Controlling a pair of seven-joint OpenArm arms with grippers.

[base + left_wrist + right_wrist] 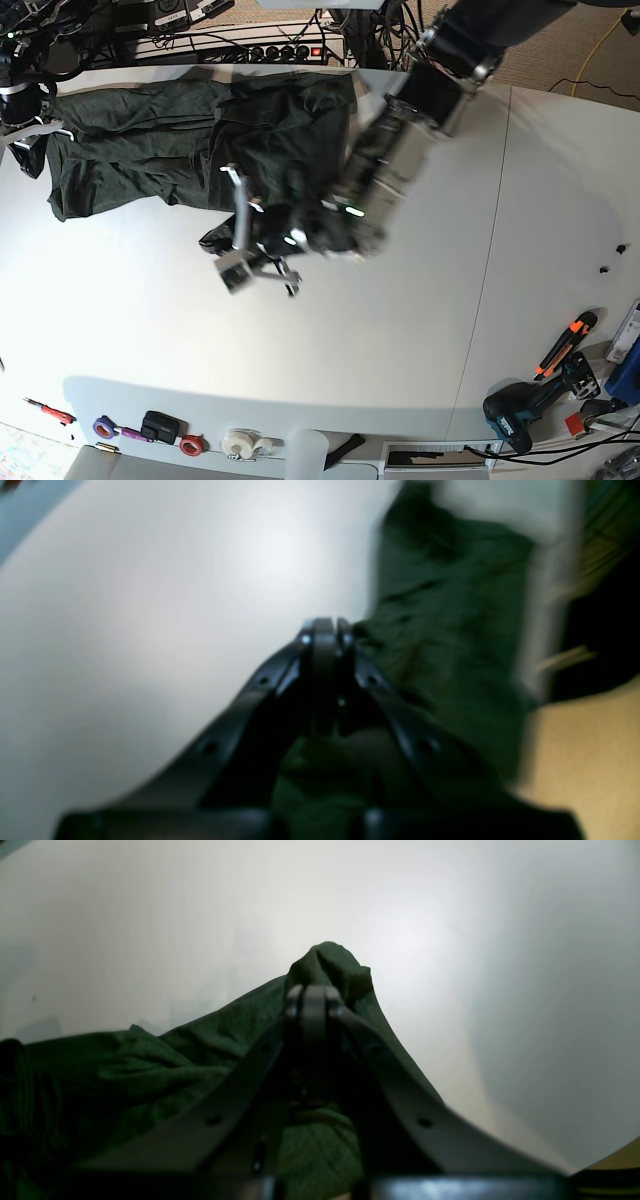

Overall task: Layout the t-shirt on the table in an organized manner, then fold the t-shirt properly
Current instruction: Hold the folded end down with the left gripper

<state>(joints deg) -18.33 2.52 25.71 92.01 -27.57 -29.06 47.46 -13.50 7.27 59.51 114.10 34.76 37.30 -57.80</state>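
Currently: t-shirt [200,130], bunched, long axis 9-to-3 across the far bench [420,330]; left tool [324,630] shut but empty in the air near it, right tool [312,995] shut but empty above, near the 9 o'clock end, neither engaged.

Even overhead light, with one wrist view heavily blurred.

In the left wrist view everything is smeared by motion blur: the t-shirt [445,630] is reduced to a dark green mass and a soft glare patch is spread across the table [150,605]. The right wrist view is sharper, though the knit is resolved only near the lens; a bright hotspot is seen on the white surface, a broad grey shadow is cast down its right side, and the corners are curved by lens distortion. The base view is evenly and brightly lit, with the moving arm slightly blurred and a pale band of shadow laid along the near edge.
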